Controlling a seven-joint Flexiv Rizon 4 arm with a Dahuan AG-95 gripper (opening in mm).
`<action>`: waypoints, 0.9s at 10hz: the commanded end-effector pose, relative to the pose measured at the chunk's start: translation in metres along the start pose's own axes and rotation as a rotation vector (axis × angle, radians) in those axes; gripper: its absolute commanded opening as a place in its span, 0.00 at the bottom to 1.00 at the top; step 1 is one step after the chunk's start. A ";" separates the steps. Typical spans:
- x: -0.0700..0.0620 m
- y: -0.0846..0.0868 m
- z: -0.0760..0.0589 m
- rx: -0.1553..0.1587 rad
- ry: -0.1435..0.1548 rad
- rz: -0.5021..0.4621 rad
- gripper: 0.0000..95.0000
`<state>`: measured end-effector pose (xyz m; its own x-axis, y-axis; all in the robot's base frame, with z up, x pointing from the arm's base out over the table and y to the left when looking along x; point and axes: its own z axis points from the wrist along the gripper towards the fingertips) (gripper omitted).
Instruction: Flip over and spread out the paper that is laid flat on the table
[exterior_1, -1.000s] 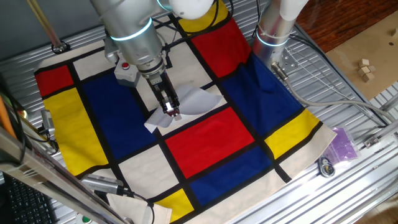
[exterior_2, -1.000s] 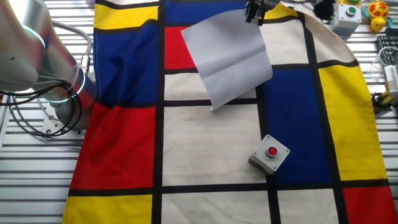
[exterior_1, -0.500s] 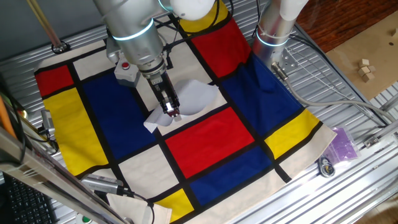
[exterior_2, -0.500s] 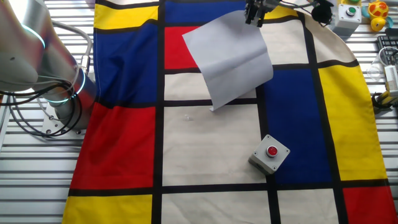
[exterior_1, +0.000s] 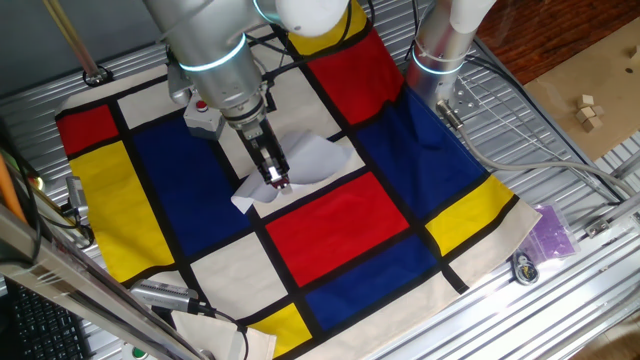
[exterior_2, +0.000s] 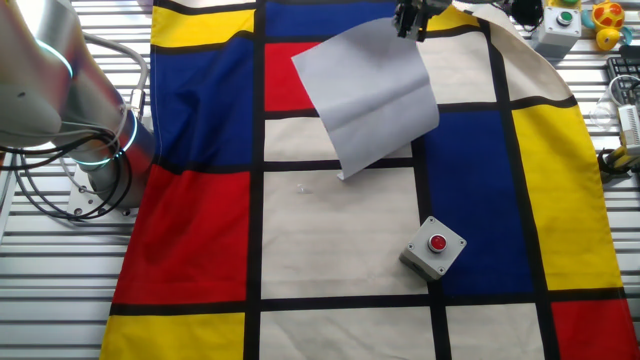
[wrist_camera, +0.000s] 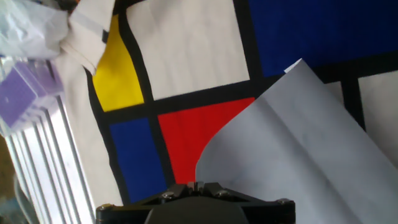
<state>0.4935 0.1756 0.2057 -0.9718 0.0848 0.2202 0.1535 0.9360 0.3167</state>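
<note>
The gripper (exterior_1: 279, 182) is pinching one edge of the paper (exterior_2: 368, 95), holding that side lifted off the table (exterior_2: 560, 140) while the far corner is trailing on the cloth near the cream and blue panels. Compared with a second ago, the sheet is barely shifting, its raised edge swaying only slightly, so the flip is looking paused midway. The paper is not yet turning over, and spreading it flat is remaining to be done; the red button box (exterior_2: 434, 245) is sitting well apart.
</note>
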 end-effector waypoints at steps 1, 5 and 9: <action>-0.002 0.000 0.001 0.065 0.050 -0.108 0.00; -0.002 0.000 0.001 0.078 0.054 -0.090 0.00; 0.004 0.013 0.007 0.096 0.030 0.008 0.00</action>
<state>0.4926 0.1881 0.2050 -0.9651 0.0536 0.2563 0.1141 0.9671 0.2273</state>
